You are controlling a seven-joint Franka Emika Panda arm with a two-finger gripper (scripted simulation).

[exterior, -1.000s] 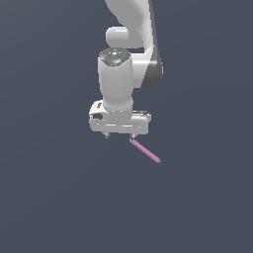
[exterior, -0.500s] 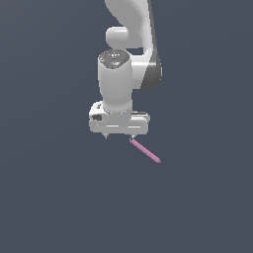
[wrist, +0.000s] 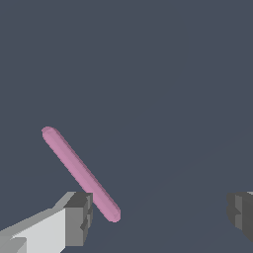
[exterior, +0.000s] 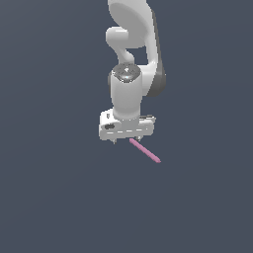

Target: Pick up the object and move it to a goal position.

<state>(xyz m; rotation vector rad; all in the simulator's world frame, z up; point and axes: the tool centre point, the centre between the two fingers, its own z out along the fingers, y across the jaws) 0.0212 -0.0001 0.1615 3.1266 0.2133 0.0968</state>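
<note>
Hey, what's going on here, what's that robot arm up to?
A white robot arm is hanging over a thin pink rod lying on a plain dark surface. Its gripper is open with the fingers spread wide. One fingertip sits close beside the rod's near end, but nothing is gripped yet.

Arm [exterior: 133, 29]: white shell, smooth, plastic-looking, with a soft satin sheen; darker grey sections at the joints. Wrist cap [exterior: 127, 73]: grey, glossy, metallic in look, with bright highlights. Gripper [wrist: 158, 217]: white smooth body; finger pads [wrist: 79, 217] dark grey, matt, flat-faced. Pink rod [wrist: 80, 173]: uniform colour, smooth, matt to faintly satin, rounded ends, no texture or grain; material cannot be told. Ground surface [exterior: 49, 197]: flat dark grey-blue, matt, featureless.
</note>
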